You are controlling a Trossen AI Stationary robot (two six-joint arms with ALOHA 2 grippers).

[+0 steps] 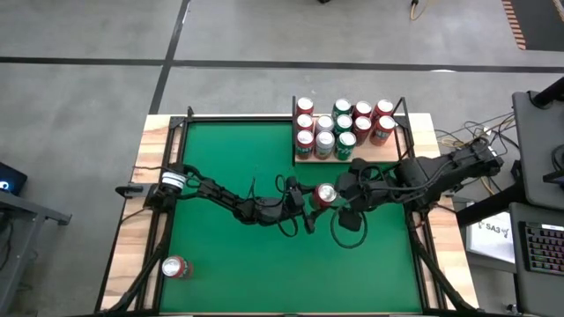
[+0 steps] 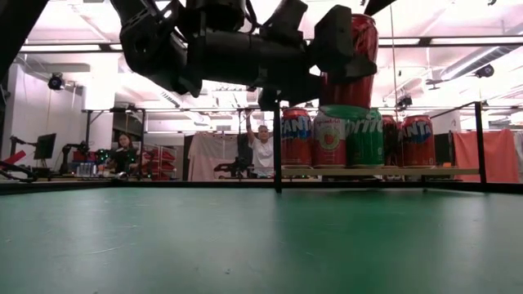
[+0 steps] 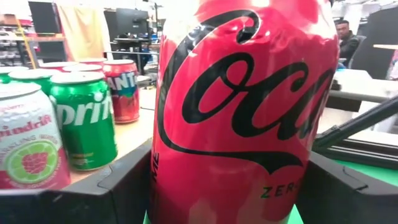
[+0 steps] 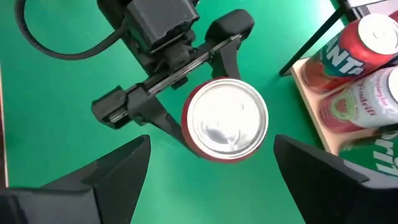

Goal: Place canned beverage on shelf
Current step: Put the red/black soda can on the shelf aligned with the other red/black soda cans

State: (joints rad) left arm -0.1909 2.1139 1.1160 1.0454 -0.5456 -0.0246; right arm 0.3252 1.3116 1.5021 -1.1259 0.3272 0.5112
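The left claw [image 1: 310, 197] grips the red can [image 1: 325, 194], held high for the right claw to take; the right claw [image 4: 208, 186] hangs wide open above it.

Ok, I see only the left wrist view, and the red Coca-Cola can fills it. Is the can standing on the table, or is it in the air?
Observer: In the air. In the low view the Coca-Cola can, gripped by the left gripper, hangs higher than the tops of the cans on the shelf.
Operator: And where is the right gripper?
Observer: The right gripper is over the can, looking down on its lid. Its jaws are open wide and stand apart from the can.
Operator: Is any other can off the shelf?
Observer: Yes. One red can lies on the green table near the corner on the left arm's side, far from the shelf.
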